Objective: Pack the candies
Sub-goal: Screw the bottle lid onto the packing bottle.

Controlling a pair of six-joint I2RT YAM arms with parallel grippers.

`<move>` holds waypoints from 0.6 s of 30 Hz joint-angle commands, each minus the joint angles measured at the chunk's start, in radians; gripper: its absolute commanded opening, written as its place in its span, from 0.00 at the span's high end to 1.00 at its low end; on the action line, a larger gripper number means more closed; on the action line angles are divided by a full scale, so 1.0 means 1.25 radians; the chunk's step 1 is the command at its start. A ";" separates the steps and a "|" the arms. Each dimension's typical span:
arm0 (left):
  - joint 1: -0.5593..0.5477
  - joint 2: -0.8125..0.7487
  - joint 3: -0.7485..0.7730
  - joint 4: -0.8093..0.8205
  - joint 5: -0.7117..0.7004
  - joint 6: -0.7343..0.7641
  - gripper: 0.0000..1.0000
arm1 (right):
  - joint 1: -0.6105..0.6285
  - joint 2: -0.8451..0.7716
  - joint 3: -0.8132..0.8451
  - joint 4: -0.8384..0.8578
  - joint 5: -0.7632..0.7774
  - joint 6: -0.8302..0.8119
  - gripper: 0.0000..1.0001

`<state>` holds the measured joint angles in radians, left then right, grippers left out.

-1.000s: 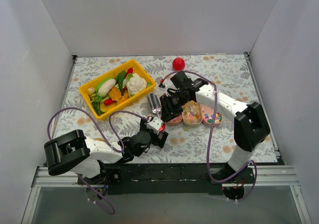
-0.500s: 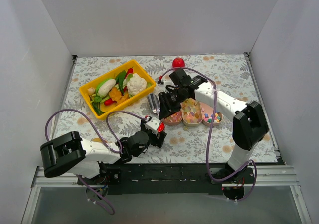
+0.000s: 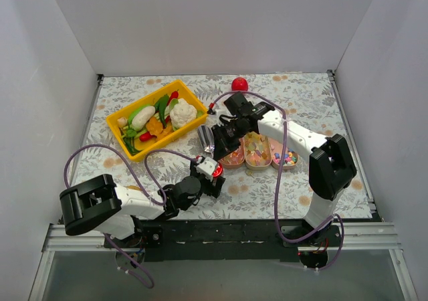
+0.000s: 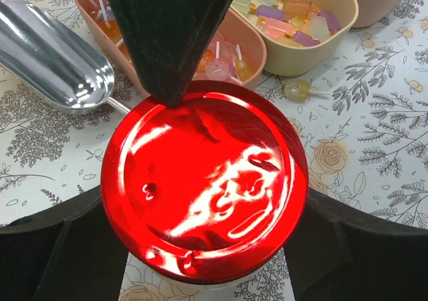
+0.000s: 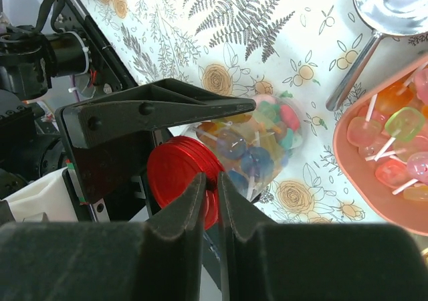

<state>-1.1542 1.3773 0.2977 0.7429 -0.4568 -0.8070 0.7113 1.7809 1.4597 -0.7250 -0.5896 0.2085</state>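
Observation:
My left gripper (image 3: 211,176) is shut on a clear jar (image 5: 257,137) filled with candies and capped by a red lid (image 4: 204,180). The lid also shows in the right wrist view (image 5: 170,174). In the left wrist view the gripper (image 4: 207,254) has a finger on each side of the jar. My right gripper (image 5: 208,180) is shut, and its tips touch the lid's rim. It reaches down from above the bowls (image 3: 218,155). Two pink bowls and a cream one hold more candies: lollipops (image 4: 224,50), pastel wrapped pieces (image 4: 294,13) and coloured beads (image 3: 286,159). One loose candy (image 4: 296,90) lies on the cloth.
A metal scoop (image 3: 205,139) lies left of the bowls, close to both grippers. A yellow tray (image 3: 114,124) of toy vegetables stands at the back left. A red ball (image 3: 239,85) sits by the back wall. White walls enclose the table.
My right gripper has moved slightly left, staying at about the same height by the jar's lid. My left gripper has kept the jar in about the same place.

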 commanded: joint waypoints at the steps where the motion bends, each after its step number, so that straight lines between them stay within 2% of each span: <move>1: -0.002 0.038 0.002 -0.069 0.021 -0.011 0.31 | 0.026 -0.011 -0.040 -0.037 0.011 -0.045 0.82; 12: -0.002 0.047 0.002 -0.087 0.010 -0.040 0.30 | 0.027 -0.101 -0.168 -0.038 0.013 -0.037 0.83; 18: -0.002 0.060 0.011 -0.107 0.003 -0.056 0.29 | 0.027 -0.137 -0.187 -0.043 0.013 -0.031 0.84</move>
<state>-1.1637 1.4006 0.3099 0.7547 -0.4557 -0.8101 0.7128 1.6207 1.2797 -0.6456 -0.5461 0.1768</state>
